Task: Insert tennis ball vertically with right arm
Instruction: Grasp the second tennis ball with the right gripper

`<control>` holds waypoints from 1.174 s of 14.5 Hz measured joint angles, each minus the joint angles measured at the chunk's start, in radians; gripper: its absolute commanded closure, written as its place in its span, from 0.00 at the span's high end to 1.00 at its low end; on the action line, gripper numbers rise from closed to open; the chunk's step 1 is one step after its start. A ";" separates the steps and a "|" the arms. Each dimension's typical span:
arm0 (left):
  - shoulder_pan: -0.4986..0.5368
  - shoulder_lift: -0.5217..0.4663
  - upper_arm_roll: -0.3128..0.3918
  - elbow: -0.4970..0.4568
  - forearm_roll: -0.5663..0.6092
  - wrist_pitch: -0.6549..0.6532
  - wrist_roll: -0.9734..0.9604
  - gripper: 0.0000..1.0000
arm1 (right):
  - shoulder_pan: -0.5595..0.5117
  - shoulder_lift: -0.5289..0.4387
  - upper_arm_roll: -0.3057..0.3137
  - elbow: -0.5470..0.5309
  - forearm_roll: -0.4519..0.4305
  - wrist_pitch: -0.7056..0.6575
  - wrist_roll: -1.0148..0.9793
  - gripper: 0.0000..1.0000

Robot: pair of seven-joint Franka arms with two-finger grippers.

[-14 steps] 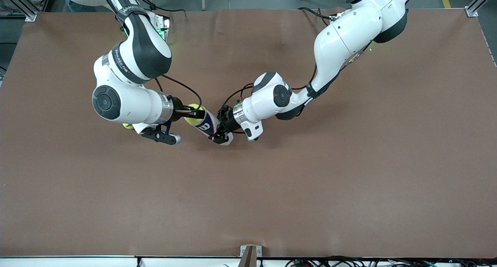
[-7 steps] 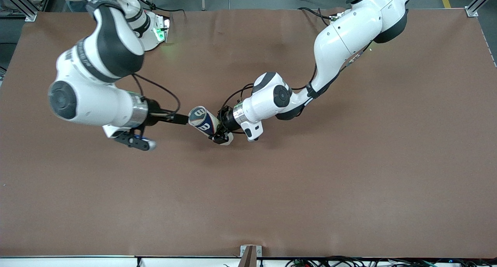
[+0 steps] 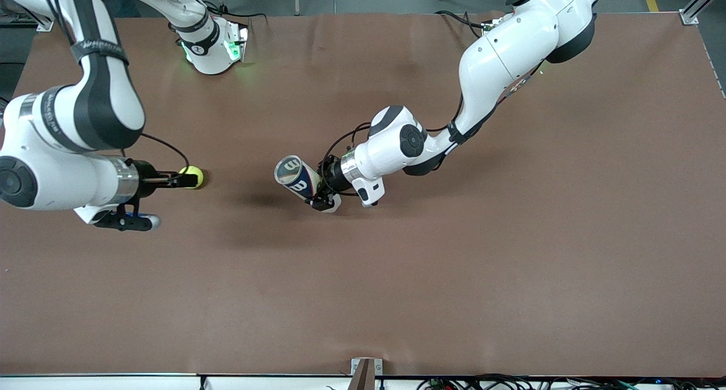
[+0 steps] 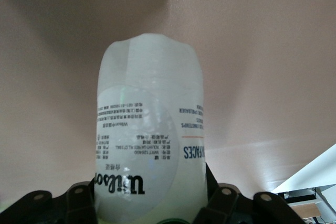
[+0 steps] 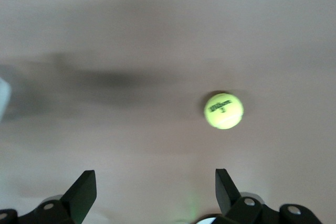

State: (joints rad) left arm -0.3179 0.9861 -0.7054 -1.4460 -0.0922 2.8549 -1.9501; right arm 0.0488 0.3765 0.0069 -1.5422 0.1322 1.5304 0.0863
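A clear tennis ball can (image 3: 295,177) with a dark printed label is held tilted over the middle of the table, open mouth up and toward the right arm's end. My left gripper (image 3: 321,196) is shut on its lower end. In the left wrist view the can (image 4: 149,129) fills the space between the black fingers (image 4: 223,199), and a pale green tint shows through its wall there. My right gripper (image 3: 190,180) hangs open and empty over a yellow-green tennis ball (image 3: 195,174) lying on the table. In the right wrist view that ball (image 5: 224,110) lies below and to one side of the open right gripper (image 5: 155,187).
The brown table mat (image 3: 397,276) stretches wide on all sides. The right arm's base (image 3: 212,44) glows green at the table's edge farthest from the front camera. Cables loop around the left arm's wrist.
My right arm has drawn back from the can's mouth toward its own end of the table, and its gripper has opened. The ball it held there has left it. The left arm has stayed put.
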 measured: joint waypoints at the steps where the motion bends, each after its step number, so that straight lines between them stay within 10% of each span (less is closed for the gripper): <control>1: 0.000 0.000 0.000 0.001 0.000 0.000 0.000 0.67 | -0.038 0.001 -0.001 -0.032 -0.004 0.018 -0.058 1.00; 17: 0.003 0.000 0.000 0.004 -0.008 -0.001 0.000 0.74 | -0.123 -0.030 0.017 -0.514 -0.034 0.480 -0.209 1.00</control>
State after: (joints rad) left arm -0.3152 0.9862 -0.7057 -1.4416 -0.0998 2.8542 -1.9502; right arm -0.0739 0.3466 0.0244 -2.0558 0.0978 2.0108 -0.1226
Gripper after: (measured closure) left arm 0.260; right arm 0.000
